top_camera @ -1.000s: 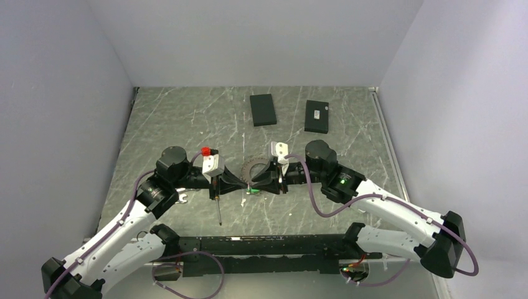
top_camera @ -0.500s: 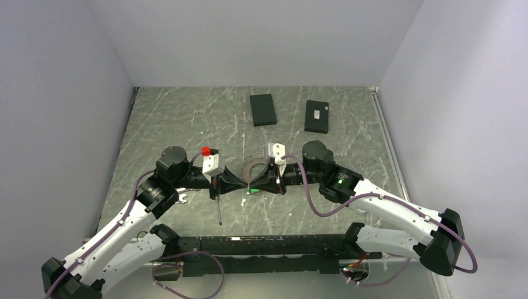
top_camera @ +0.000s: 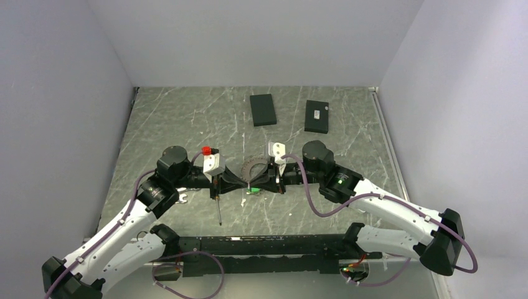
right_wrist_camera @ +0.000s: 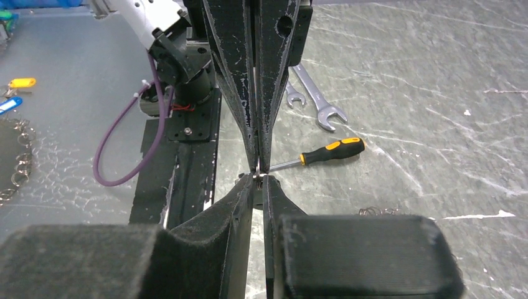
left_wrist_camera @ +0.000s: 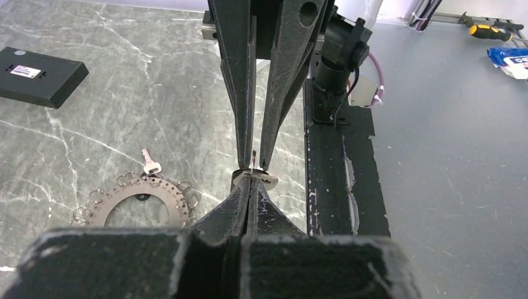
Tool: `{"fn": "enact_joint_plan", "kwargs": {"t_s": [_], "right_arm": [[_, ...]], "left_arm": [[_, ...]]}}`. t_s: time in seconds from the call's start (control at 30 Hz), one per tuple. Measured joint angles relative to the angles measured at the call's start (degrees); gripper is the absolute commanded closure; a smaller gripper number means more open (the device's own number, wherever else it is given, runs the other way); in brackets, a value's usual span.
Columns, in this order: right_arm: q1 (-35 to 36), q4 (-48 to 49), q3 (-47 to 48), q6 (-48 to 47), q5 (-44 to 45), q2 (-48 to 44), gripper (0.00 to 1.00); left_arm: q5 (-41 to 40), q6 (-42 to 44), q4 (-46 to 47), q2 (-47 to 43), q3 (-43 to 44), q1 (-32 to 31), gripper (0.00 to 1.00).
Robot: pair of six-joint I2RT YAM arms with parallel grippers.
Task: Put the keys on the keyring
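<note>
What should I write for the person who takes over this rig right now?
Left gripper: shut on a small silver piece, likely a key.
Right gripper: closing on the same piece, tip to tip with the left.
Keyring: flat on the table nearby, one silver key at its rim.
Done: unclear whether that key is attached.
Left: put the held piece on the keyring.

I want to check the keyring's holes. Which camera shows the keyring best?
Left wrist: the keyring lies flat, close but half hidden. Top external shows it small and partly hidden. Right wrist does not show the ring itself.
</note>
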Motion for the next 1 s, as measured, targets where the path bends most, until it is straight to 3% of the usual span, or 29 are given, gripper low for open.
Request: {"fn": "enact_joint_plan", "kwargs": {"t_s": [0.2,0.37,0.5,0.57,0.77,0.87,1.0], "right_arm": [[0.35,0.55,0.13,0.26,0.02,0.04,1.0],[0.35,0.57,0.13,0.37,0.2,0.37,1.0],[0.35,0.55,0.11,0.37,0.31,0.5,1.0],[0.42,0.66,0.11,0.44,0.59,0.5,1.0],[0.61,1.86,-0.96,1.51,4.35,0.04,1.0],[0.61,2.27,-2.69,2.32,6.86,-0.87,1.0],[0.61,3.02,-6.84,3.82,12.2,-3.19,1.0]], "left_arm": [[0.0,0.0,-0.07,0.24,0.0,0.0,1.0],[-0.02,0.02,-0.55,0.37,0.0,0.0,0.99],[-0.33,0.28,-0.81,0.48,0.0,0.0,0.76],[-0.52,0.15,-0.83,0.74,0.07,0.0,0.6],[-1.14,0.46,-1.36,1.09,0.13,0.0,0.28],[-1.55,0.48,-1.44,1.09,0.17,0.0,0.2],[-2.49,0.55,-1.49,1.09,0.17,0.0,0.19]]}}
